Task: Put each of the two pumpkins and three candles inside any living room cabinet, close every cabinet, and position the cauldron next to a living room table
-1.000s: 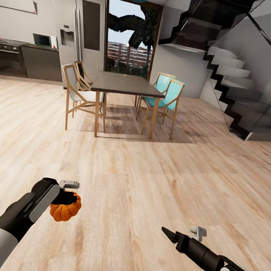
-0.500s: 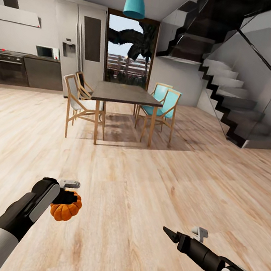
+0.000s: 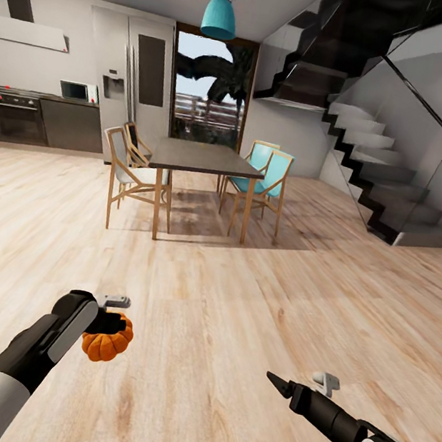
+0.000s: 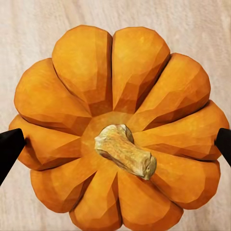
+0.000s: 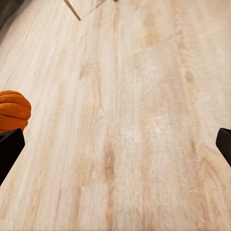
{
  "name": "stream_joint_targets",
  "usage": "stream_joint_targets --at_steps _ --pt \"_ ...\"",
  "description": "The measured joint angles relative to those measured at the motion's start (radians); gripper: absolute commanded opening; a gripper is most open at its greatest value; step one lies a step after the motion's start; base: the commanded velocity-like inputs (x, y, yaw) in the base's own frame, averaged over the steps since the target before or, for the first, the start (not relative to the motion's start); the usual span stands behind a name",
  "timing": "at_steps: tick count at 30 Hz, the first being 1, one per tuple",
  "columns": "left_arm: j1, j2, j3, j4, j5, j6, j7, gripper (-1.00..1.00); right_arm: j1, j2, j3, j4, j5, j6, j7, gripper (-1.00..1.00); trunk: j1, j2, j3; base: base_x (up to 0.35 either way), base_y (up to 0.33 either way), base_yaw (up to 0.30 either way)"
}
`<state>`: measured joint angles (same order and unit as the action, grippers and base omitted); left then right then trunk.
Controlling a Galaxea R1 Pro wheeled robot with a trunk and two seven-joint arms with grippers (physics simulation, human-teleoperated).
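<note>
Over the wooden floor point(image 3: 246, 327), left end effector point(image 3: 107, 323) grips a pumpkin point(image 3: 106, 343), fingertips pressing both flanks; right end effector point(image 3: 278, 384) hangs empty, spread wide.

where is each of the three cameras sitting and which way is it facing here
Head view: on the robot's head, looking forward and down over the wooden floor toward a dining table; both arms show, the left gripper holding a pumpkin, the right gripper empty.
Left wrist view: near the left gripper, looking along its fingers onto the pumpkin's stem side.
Right wrist view: near the right gripper, facing the floor; dark fingertips at the edges.
Shared: the pumpkin and floor appear in all three.
</note>
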<state>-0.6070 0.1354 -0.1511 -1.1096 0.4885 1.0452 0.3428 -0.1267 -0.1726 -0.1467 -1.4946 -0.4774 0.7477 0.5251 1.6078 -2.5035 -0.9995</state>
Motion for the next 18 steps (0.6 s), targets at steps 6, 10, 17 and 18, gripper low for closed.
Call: stream_joint_targets --at_steps 6,10,17,18 --pt "-0.001 -0.004 -0.006 0.007 -0.002 0.0 0.0 -1.0 0.0 0.0 -0.002 0.0 0.0 0.001 -0.003 1.0 0.0 0.0 0.0 0.0 0.0 0.0" --pt "-0.001 -0.011 -0.008 0.009 -0.001 0.0 0.0 -1.0 0.0 0.001 -0.006 0.0 0.0 0.0 -0.003 1.0 0.0 0.0 0.0 0.0 0.0 0.0" --pt "-0.001 -0.024 -0.008 0.009 0.003 -0.001 0.001 -1.0 0.0 0.001 -0.012 0.001 -0.001 -0.001 0.001 1.0 0.0 0.0 0.0 0.0 0.06 0.0" --pt "-0.001 -0.025 -0.008 0.01 0.001 0.0 0.001 -1.0 0.0 0.001 -0.012 0.001 -0.001 -0.001 0.002 1.0 0.0 0.0 0.0 -0.005 0.177 0.0"
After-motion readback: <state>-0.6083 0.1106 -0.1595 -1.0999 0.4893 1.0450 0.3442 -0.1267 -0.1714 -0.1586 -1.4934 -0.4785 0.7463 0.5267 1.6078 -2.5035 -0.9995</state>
